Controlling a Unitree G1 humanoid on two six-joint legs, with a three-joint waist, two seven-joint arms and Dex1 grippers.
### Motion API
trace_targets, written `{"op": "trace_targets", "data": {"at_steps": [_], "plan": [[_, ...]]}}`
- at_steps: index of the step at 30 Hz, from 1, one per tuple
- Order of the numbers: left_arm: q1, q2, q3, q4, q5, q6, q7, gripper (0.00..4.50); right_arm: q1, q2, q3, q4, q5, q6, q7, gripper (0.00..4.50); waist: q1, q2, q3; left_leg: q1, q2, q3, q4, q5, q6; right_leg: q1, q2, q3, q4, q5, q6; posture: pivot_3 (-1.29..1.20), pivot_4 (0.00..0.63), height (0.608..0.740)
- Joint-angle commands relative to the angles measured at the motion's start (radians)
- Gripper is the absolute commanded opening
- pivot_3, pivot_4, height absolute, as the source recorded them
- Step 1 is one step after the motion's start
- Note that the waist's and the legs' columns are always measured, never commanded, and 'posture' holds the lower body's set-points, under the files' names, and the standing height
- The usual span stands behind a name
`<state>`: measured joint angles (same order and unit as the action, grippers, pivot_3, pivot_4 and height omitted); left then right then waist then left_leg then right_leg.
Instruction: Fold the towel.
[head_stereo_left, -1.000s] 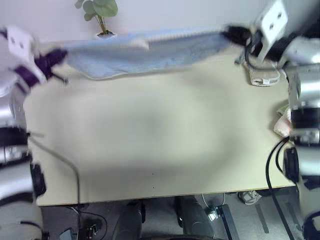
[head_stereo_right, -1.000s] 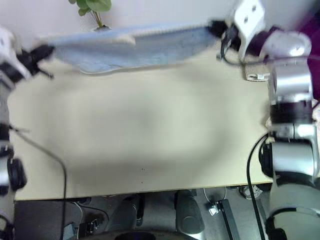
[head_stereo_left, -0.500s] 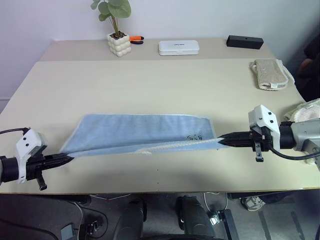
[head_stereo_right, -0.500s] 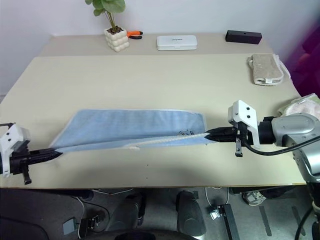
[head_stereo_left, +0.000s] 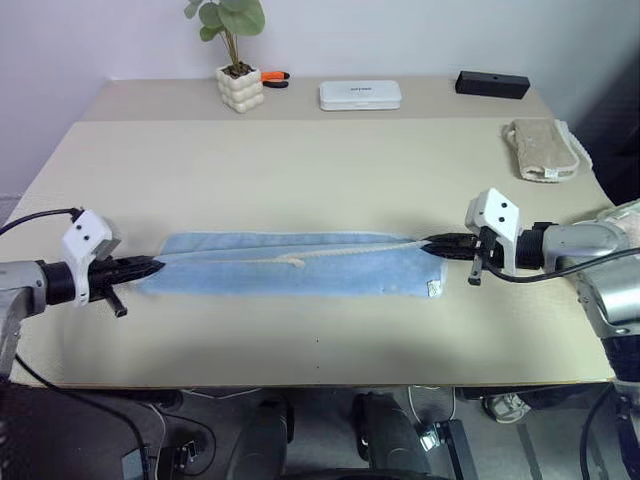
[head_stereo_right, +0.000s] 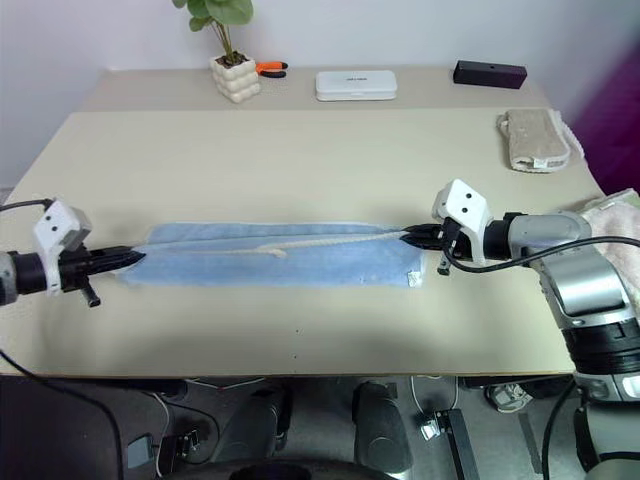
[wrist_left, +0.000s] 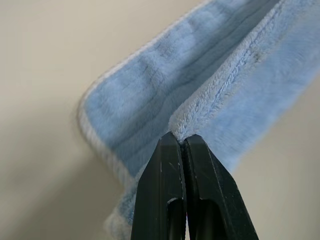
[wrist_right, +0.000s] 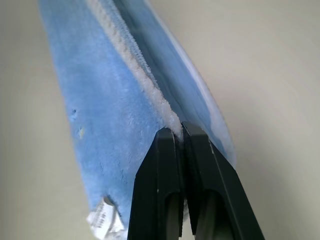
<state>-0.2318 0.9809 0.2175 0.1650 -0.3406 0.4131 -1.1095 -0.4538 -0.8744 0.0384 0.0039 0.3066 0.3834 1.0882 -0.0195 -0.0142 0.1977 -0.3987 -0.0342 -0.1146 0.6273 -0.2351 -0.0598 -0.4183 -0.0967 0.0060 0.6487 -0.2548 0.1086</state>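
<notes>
From my left eye, the light blue terry towel with the whitish stitched border (head_stereo_left: 290, 266) now lies as a long narrow band across the middle of the frame on the pale beige table (head_stereo_left: 300, 170). Half a second ago its upper layer still hung slack between my arms with a wide sheet spread behind it; now that layer's held edge, still in the air, is being carried back over the lower one. I judge the lengthwise fold is still being made, and the edge must be laid down before the release. My left gripper (head_stereo_left: 158, 266), at middle left, is clamped on one end; my right gripper (head_stereo_left: 428, 241), at middle right, pinches the other. A small white tag (head_stereo_left: 434, 290) sticks out at the towel's lower right corner.

My right eye gives the same layout, with the stitched edge (head_stereo_right: 300, 243) running as a pale cord along the band.

The left wrist view adds what the eyes cannot resolve: my black fingers (wrist_left: 165, 190) are pressed together on the towel's fluffy edge, with the lower layer fanned out beyond.

The right wrist view shows that gripper's fingers (wrist_right: 162, 170) shut on the whitish border itself, and the tag (wrist_right: 102, 220) close by at the bottom left.
</notes>
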Motion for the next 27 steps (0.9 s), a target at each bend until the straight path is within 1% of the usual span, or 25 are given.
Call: {"op": "trace_targets", "data": {"at_steps": [1,7,13,15,17,18,20,25,27], "plan": [[-0.101,-0.016,-0.061,0.124,0.053,-0.046,-0.006,0.0,-0.057,0.042,0.014,0.096,-0.055,-0.062,-0.034,0.12,-0.002,0.0,0.0,0.0,0.0,0.0,0.0,0.0,0.0,-0.001,0.0,0.0,0.001,0.0,0.0,0.0,0.15,0.738],[-0.187,-0.05,-0.121,0.261,0.096,-0.094,-0.015,0.0,-0.106,0.099,0.031,0.194,-0.099,-0.121,-0.044,0.12,-0.004,0.0,0.0,0.0,0.0,0.0,0.0,0.0,0.0,-0.001,0.0,0.0,0.001,0.0,0.0,0.0,0.15,0.738],[-0.193,-0.062,-0.129,0.287,0.102,-0.098,-0.031,0.0,-0.106,0.121,0.033,0.218,-0.116,-0.133,-0.047,0.12,-0.002,0.0,0.0,0.0,0.0,0.0,0.001,0.0,0.0,-0.001,0.0,0.0,0.002,0.0,0.0,0.0,0.15,0.738],[-0.191,-0.064,-0.125,0.294,0.104,-0.098,-0.022,0.0,-0.108,0.123,0.034,0.231,-0.124,-0.123,-0.055,0.66,-0.003,0.0,0.0,0.0,0.0,0.0,0.001,0.0,0.0,-0.001,0.0,0.0,0.002,0.0,0.0,0.0,0.15,0.738],[-0.197,-0.073,-0.111,0.304,0.099,-0.094,0.001,0.57,-0.108,0.12,0.038,0.234,-0.126,-0.125,-0.042,1.43,-0.003,0.0,0.0,0.0,0.0,0.0,0.001,0.0,0.0,-0.001,0.0,0.0,0.002,0.0,0.0,0.0,0.15,0.738],[-0.195,-0.076,-0.106,0.302,0.096,-0.095,0.009,0.91,-0.107,0.121,0.036,0.236,-0.131,-0.132,-0.047,1.95,-0.003,0.0,0.0,0.0,0.0,0.0,0.001,0.0,0.0,-0.001,0.0,0.0,0.002,0.0,0.0,0.0,0.15,0.738],[-0.2,-0.1,-0.072,0.302,0.083,-0.137,0.056,1.8,-0.111,0.128,0.03,0.247,-0.142,-0.147,-0.067,2.88,-0.003,0.0,0.0,0.0,0.0,0.0,0.001,0.0,0.0,-0.001,0.0,0.0,0.002,0.0,0.0,0.0,0.15,0.738],[-0.231,-0.155,0.013,0.317,0.052,-0.173,0.165,1.8,-0.104,0.134,0.025,0.245,-0.145,-0.153,-0.078,2.88,-0.001,0.0,0.0,-0.001,0.0,0.0,0.002,0.0,0.0,-0.001,0.0,0.001,0.002,0.001,0.001,0.0,0.15,0.738],[-0.228,-0.17,0.03,0.326,0.07,-0.203,0.232,1.8,-0.091,0.136,0.021,0.234,-0.143,-0.15,-0.085,2.88,-0.002,0.0,0.0,-0.001,0.0,0.0,0.002,0.0,0.0,-0.001,0.0,0.001,0.002,0.001,0.001,0.0,0.15,0.738]]}}
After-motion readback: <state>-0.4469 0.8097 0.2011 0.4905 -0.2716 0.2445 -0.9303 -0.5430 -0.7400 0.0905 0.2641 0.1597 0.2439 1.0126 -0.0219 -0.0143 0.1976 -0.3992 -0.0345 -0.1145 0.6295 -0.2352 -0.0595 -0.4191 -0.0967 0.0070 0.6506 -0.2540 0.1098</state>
